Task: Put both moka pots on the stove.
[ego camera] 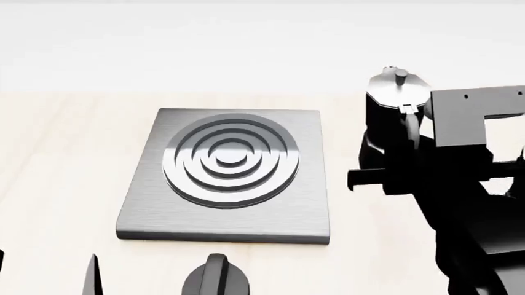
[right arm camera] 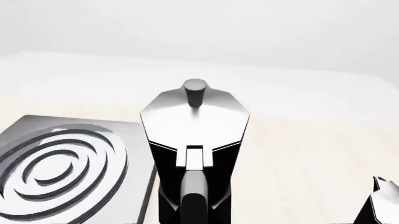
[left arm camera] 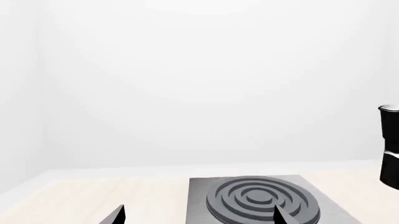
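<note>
The right gripper [ego camera: 402, 175] sits at a moka pot's [ego camera: 394, 123] handle, at three o'clock from the stove [ego camera: 311, 184] in the head view; whether it is clamped cannot be told. The left gripper [left arm camera: 198, 214] shows only spread fingertips above the table [left arm camera: 93, 196]. The first pot's grasp seems in hand; next, lift it onto the ring burner [ego camera: 231, 160]. A second pot [right arm camera: 380, 203] shows partly at the right wrist view's edge.

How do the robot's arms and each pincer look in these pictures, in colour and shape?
The right arm is matte black and blocky. The left pincer shows only two thin black pointed finger tips. Its fingers in the head view are dark, narrow blades. No cables or markings are visible.
</note>
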